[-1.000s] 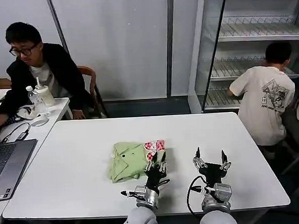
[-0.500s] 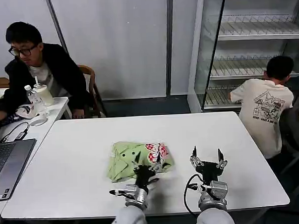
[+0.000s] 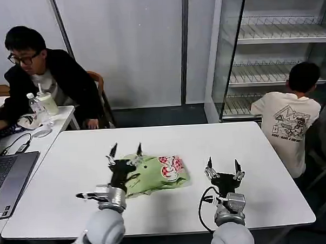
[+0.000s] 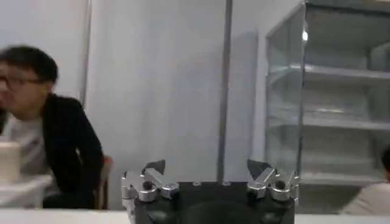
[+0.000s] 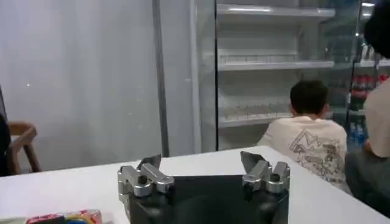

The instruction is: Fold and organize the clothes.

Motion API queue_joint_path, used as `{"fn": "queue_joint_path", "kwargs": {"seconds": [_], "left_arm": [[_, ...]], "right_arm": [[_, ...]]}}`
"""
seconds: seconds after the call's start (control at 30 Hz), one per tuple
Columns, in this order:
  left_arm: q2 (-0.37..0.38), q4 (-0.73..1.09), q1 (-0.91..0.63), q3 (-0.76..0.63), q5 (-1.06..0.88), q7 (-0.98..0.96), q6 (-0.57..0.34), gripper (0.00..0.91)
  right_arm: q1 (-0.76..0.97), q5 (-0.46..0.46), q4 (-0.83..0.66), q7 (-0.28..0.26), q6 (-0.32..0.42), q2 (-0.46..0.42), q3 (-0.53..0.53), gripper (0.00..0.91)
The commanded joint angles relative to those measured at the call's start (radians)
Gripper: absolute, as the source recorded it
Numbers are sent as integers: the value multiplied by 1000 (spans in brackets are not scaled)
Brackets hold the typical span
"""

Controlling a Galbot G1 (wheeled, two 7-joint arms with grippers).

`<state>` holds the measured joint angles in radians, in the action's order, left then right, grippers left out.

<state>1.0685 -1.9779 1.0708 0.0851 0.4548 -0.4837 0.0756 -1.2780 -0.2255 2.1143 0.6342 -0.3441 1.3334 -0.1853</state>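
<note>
Left claw (image 3: 125,151) spread, empty, over T-shirt (image 3: 154,173)

White table (image 3: 261,150); laptop (image 3: 8,180), bottle (image 3: 33,104) and cup (image 3: 48,102) on side desk (image 3: 60,118); glass-door refrigerator (image 3: 268,47) at rear right.

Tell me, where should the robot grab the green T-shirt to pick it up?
Probably the T-shirt's right edge beside the red-and-white print, coming from the robot's right. It lies as a flat, crumpled bundle, and that edge faces the open right gripper. The open left gripper hovers over its left part.
</note>
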Motion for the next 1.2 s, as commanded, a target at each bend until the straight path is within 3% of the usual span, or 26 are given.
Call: {"fn": "queue_joint_path", "kwargs": {"seconds": [0.03, 0.23, 0.43, 0.6, 1.13, 1.2], "left_arm": [[-123, -147, 8, 190, 101, -110, 171, 907], [-171, -182, 27, 352, 249, -173, 264, 907], [-189, -178, 48, 453, 324, -195, 276, 907], [-182, -172, 65, 468, 336, -196, 273, 907], [-159, -117, 81, 470, 338, -193, 258, 907], [-159, -114, 81, 471, 338, -193, 256, 907]], "right_arm": [[23, -16, 30, 0, -73, -18, -21, 907], [58, -15, 71, -6, -119, -45, -55, 907], [59, -17, 95, -18, -105, -60, -65, 907], [52, -43, 95, -19, -50, -63, -77, 907], [35, -62, 61, -11, -64, -81, -128, 907], [35, -67, 71, -10, -100, -81, -128, 907]]}}
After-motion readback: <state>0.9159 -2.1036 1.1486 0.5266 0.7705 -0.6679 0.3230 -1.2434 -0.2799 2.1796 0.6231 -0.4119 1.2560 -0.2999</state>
